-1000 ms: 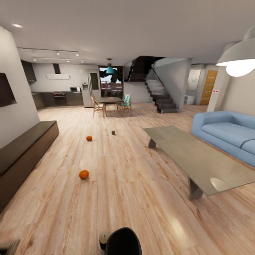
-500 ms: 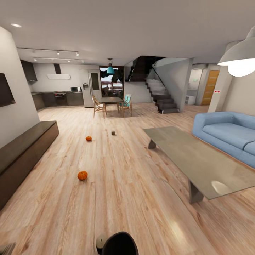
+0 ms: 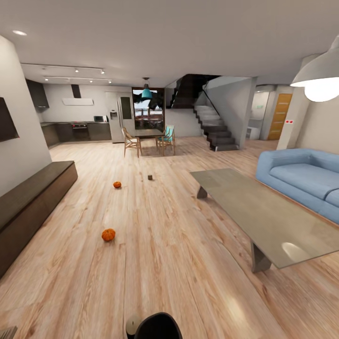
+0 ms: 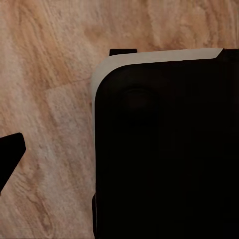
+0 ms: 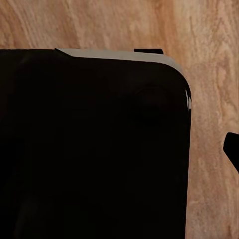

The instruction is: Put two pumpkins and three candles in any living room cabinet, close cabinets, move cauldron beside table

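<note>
I see two pumpkins on the floor [image 3: 188,273] left of centre: near pumpkin [image 3: 108,234], far pumpkin [image 3: 117,184]. Small dark thing [image 3: 150,177] beyond, maybe the cauldron, can't tell. Cabinet [image 3: 28,202] at left edge, shut. Table [image 3: 254,212] at right, sofa [image 3: 306,176] behind. Claws' state: can't tell, wrist views blocked by the dark body [image 4: 164,149].

Light wood plank floor [image 3: 179,245]. On it: near pumpkin [image 3: 108,234] toward the left side, far pumpkin [image 3: 117,184] farther back, well apart from the first. Small dark object [image 3: 150,177] just right of the far pumpkin; identity unclear. Low glass-topped table [image 3: 254,212] stands at right, cabinet [image 3: 28,202] along the left edge.
</note>
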`<state>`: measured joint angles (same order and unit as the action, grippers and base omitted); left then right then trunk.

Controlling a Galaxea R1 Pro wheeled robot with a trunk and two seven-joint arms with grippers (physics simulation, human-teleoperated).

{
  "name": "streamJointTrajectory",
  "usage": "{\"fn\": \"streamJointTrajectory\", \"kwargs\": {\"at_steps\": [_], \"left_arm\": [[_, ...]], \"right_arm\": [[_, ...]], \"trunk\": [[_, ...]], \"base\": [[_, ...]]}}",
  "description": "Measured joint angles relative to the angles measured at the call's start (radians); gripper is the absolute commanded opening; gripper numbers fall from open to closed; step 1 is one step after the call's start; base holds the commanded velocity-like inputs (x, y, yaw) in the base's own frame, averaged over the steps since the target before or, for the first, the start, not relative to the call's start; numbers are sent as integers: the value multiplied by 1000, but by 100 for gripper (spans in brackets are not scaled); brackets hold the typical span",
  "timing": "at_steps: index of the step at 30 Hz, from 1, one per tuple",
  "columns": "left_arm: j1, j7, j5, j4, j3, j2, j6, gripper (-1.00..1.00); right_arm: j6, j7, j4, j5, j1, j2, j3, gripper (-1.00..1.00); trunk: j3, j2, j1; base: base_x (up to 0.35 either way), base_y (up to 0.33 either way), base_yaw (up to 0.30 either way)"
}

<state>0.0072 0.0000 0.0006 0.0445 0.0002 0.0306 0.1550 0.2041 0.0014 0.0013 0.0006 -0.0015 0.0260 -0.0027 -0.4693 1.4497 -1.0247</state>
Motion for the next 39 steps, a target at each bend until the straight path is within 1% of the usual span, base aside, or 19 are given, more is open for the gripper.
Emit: {"fn": "streamJointTrajectory", "kwargs": {"at_steps": [7, 11, 16, 21, 35, 39], "left_arm": [[0, 0, 1, 0, 0, 0, 0, 100], [0, 0, 1, 0, 1, 0, 0, 100], [0, 5, -1, 0, -1, 2, -2, 100], [0, 7, 2, 0, 3, 5, -2, 100], [0, -4, -1, 0, 2, 2, -1, 100], [0, -5, -5, 1, -1, 1, -1, 100]], "right_arm": [[0, 0, 0, 0, 0, 0, 0, 100], [0, -3, 0, -9, 0, 0, -4, 100], [-2, -4, 0, -11, 0, -1, -5, 100], [-2, -4, 0, -11, 0, -1, -5, 100], [-2, -3, -3, -10, 0, 0, -5, 100], [-2, -3, -3, -10, 0, 0, -5, 100]], "trunk": [[0, 0, 0], [0, 0, 0], [0, 0, 0], [0, 0, 0], [0, 0, 0], [12, -28, 15]], "base": [[23, 0, 0], [2, 0, 0], [0, 0, 0], [0, 0, 0], [0, 0, 0], [0, 0, 0]]}}
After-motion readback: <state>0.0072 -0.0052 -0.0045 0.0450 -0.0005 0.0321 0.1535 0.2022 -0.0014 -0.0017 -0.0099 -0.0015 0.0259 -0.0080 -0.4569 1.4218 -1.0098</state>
